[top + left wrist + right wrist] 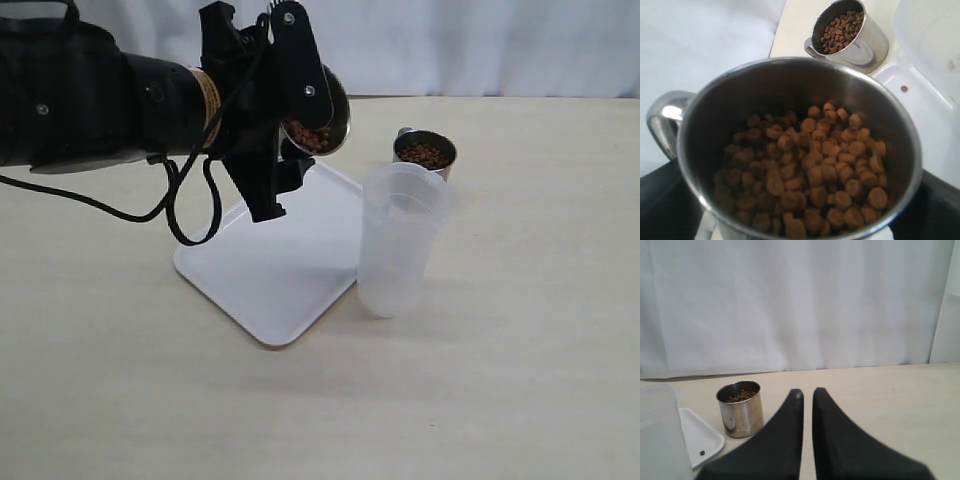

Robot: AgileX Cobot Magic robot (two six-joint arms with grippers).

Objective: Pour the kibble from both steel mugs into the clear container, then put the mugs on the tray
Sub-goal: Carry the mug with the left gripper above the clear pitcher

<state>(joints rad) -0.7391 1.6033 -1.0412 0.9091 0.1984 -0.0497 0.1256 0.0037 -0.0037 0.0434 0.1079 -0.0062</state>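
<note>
My left gripper (300, 115) is shut on a steel mug (325, 120), held in the air above the far end of the white tray (270, 270) and tilted toward the clear container (400, 240). Brown kibble (805, 165) fills that mug (765, 85). The other steel mug (425, 153), also holding kibble, stands on the table just behind the container. In the right wrist view that mug (741, 409) sits ahead of my right gripper (807, 392), whose fingers are shut with nothing between them. The right gripper is out of the exterior view.
One loose pellet (904, 88) lies on the tray near its corner. A white backdrop (800, 305) runs along the table's far edge. The container (657, 435) stands beside the tray (700, 432).
</note>
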